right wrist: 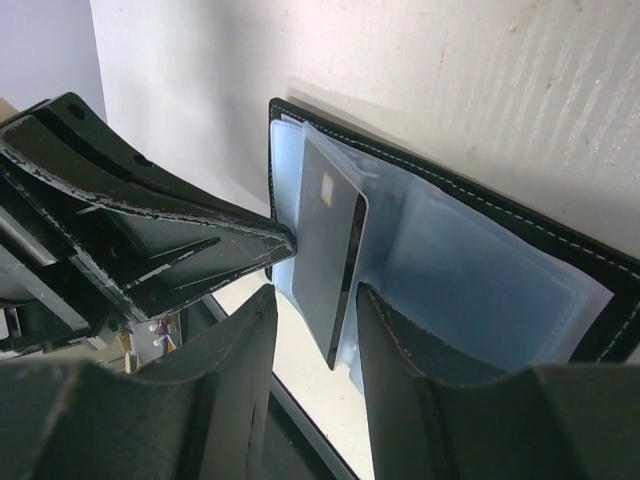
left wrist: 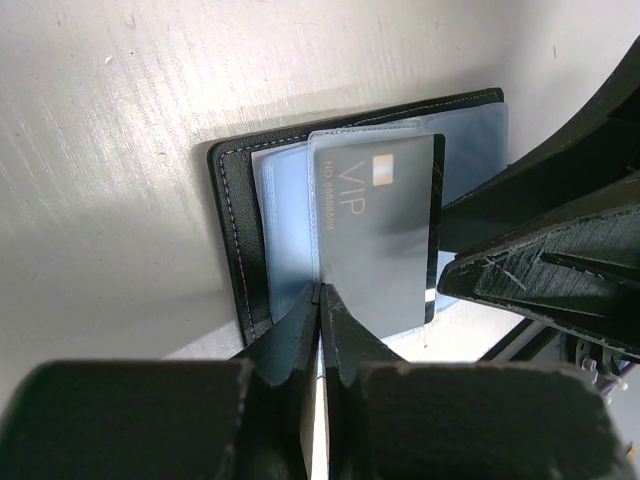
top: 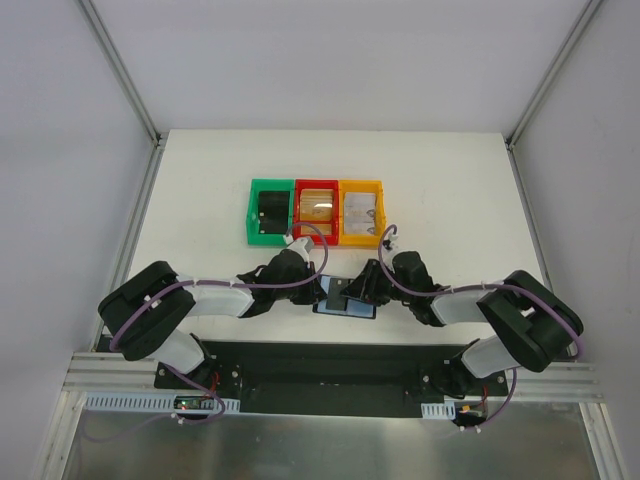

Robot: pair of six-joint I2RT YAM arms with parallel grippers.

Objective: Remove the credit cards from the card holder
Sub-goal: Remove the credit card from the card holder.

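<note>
The card holder (top: pixel 348 306) lies open on the white table between my two grippers, its bluish clear sleeves showing in the left wrist view (left wrist: pixel 235 215) and the right wrist view (right wrist: pixel 480 270). A grey credit card (left wrist: pixel 375 230) marked VIP stands partly out of a sleeve; it also shows in the right wrist view (right wrist: pixel 322 250). My left gripper (left wrist: pixel 322 292) is shut at the edge of that card's sleeve. My right gripper (right wrist: pixel 315 297) is open, its fingers on either side of the card's free end, the right finger (right wrist: pixel 400 345) over the holder's panel.
Three bins stand in a row behind the holder: green (top: pixel 252 212) with flat black cards, red (top: pixel 298 190) with a tan-gold card, yellow (top: pixel 380 190) with a pale card. The two grippers are very close together (top: pixel 345 288). A black rail (top: pixel 330 365) lies along the near edge.
</note>
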